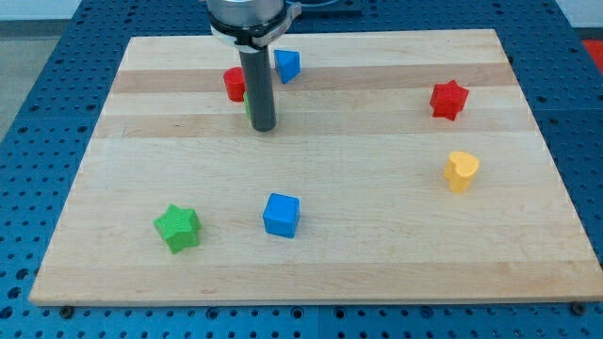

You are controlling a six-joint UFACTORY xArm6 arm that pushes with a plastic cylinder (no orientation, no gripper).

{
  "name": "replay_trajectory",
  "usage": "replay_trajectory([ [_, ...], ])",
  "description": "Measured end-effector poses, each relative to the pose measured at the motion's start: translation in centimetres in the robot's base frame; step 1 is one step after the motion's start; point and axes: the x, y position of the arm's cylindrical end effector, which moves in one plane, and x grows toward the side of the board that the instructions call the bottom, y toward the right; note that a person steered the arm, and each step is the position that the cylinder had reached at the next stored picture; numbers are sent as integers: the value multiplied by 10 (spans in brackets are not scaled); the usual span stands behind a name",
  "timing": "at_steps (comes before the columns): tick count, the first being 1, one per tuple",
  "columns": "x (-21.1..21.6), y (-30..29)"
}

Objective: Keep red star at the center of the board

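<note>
The red star [449, 99] lies near the view's right edge of the wooden board [311, 273], in its upper part. My tip [263, 126] rests on the board left of centre, near the view's top, far to the left of the red star. A red block [234, 84] of unclear shape sits just up and left of the rod, partly hidden by it. A sliver of green [249, 106] shows at the rod's left side. A blue block [287, 64] lies just right of the rod, near the top.
A yellow heart [461, 171] lies below the red star. A blue cube [281, 215] sits at lower centre. A green star [177, 228] lies at the lower left. The board rests on a blue perforated table [38, 113].
</note>
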Motion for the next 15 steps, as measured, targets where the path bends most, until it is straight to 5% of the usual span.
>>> replay_trajectory([
  [2, -3, -12],
  [4, -17, 164],
  [6, 29, 194],
  [8, -22, 374],
  [10, -22, 290],
  [13, -61, 301],
  [15, -46, 279],
])
